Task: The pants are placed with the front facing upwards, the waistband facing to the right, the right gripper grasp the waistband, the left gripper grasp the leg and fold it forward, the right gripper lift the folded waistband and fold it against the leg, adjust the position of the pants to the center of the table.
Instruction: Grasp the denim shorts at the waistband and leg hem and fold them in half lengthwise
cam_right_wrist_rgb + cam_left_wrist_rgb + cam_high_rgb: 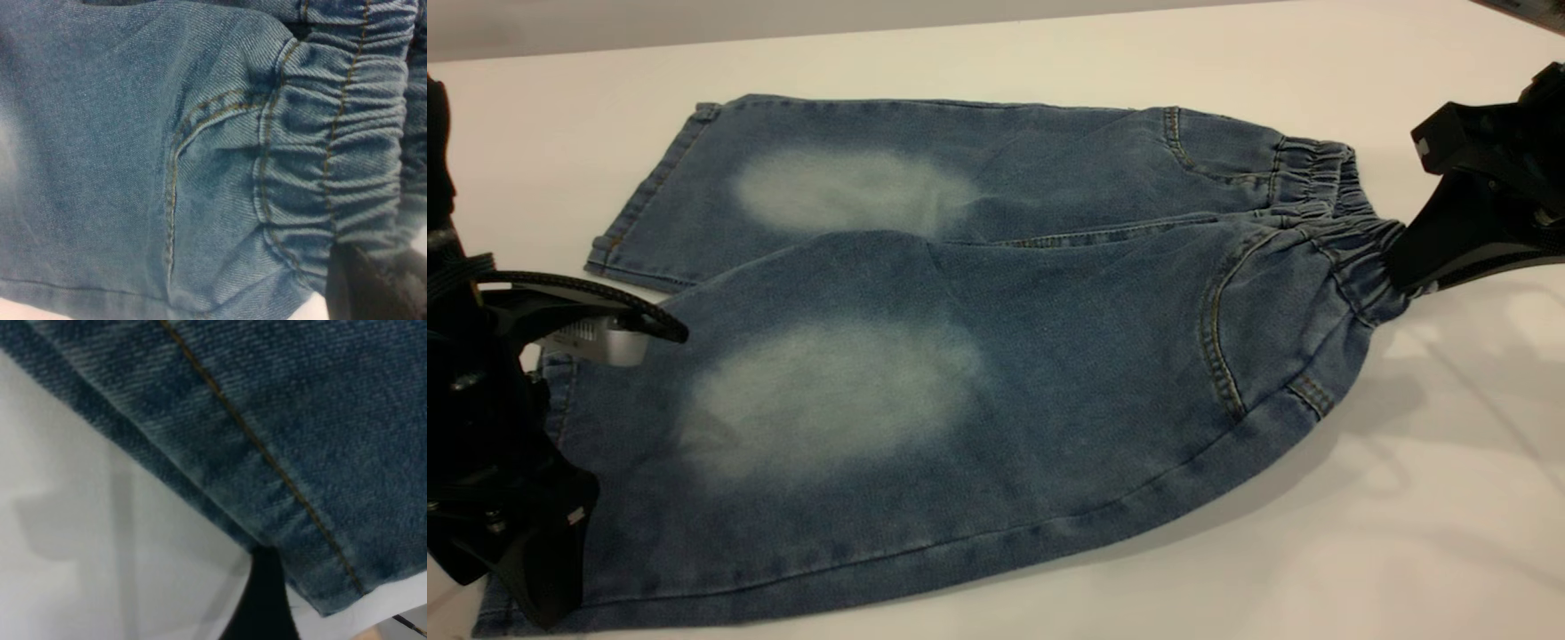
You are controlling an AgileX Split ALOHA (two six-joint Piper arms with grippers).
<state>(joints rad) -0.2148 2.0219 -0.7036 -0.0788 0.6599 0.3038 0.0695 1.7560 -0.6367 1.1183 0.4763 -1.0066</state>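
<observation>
The white table (1405, 533) carries the pants (960, 356), which lie front side up across its middle, legs toward the left and the waistband (1343, 222) toward the right. The right tool (1405, 267) is at the near corner of the waistband and is closed on the gathered band. The left tool (569, 444) is at the hem of the near leg; I cannot tell if it is wide or narrow.

white label (596, 338), print unreadable
</observation>
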